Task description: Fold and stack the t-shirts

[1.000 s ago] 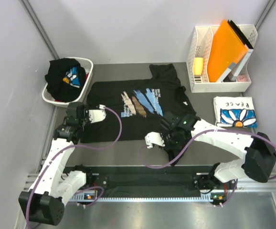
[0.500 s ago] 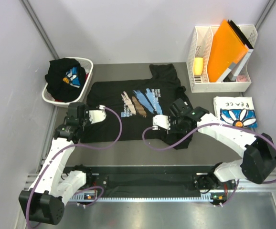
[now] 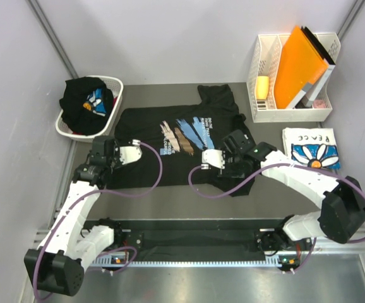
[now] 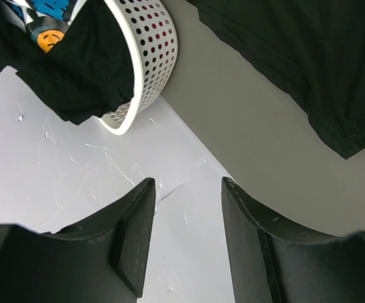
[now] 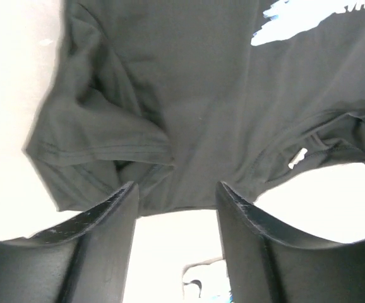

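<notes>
A black t-shirt (image 3: 182, 136) with a blue, white and tan chest print lies spread on the grey mat, its right sleeve folded in on itself (image 5: 107, 145). Just above that folded part hangs my right gripper (image 3: 234, 146) (image 5: 176, 189), open and holding nothing. At the mat's left edge my left gripper (image 3: 99, 151) (image 4: 185, 189) is open and empty, with the shirt's corner (image 4: 334, 126) ahead to its right. More black t-shirts (image 3: 84, 104) (image 4: 62, 76) are heaped in the basket. A folded white t-shirt with a daisy print (image 3: 310, 148) lies at the right.
The white perforated laundry basket (image 3: 116, 104) (image 4: 157, 57) stands at the back left, close to my left gripper. A white file rack (image 3: 290, 113) holding an orange folder (image 3: 299, 63) stands at the back right. Grey walls close in both sides.
My right gripper moved from the shirt's near edge up over its right side, carrying cloth along, then opened and let it go. The left arm barely shifted.
</notes>
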Robot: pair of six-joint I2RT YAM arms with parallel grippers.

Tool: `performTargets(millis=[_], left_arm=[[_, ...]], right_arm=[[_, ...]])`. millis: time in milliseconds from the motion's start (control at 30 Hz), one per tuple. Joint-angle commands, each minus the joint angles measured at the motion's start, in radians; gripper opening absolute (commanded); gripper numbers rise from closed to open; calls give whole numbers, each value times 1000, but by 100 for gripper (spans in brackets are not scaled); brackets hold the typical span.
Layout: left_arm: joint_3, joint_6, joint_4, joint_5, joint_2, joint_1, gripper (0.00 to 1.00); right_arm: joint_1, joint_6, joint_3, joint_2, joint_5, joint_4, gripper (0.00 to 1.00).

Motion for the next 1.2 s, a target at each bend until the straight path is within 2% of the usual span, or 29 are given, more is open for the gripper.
performTargets(millis=[0,133,233,433,667,967,1033,1100,1133,1167], left_arm=[[41,-31,-29,-5,-16,-15,52],[37,-30,-30,-11,-21,-19,51],[40,-39,-30,-16,-13,-26,52],[44,-57,-24,-22,0,-38,52],[49,-57,-4,-28,20,-50,52],[32,-56,8,-28,20,-56,52],[30,-53,13,-29,17,-56,52],[32,-53,14,-29,17,-56,52],[35,-53,13,-29,17,-56,52],[37,-57,13,-31,20,-56,52]], right_arm=[[-8,-1,40,-69,-124,-102,48],[-2,8,58,-57,-334,-213,43],[29,27,5,-43,-370,-222,43],[81,93,-106,-30,-306,-78,43],[81,108,-126,33,-251,29,43],[81,108,-123,89,-200,78,40],[80,104,-129,92,-194,86,37],[81,97,-137,99,-191,91,29],[80,97,-140,102,-185,94,25],[80,99,-140,106,-183,94,16]])
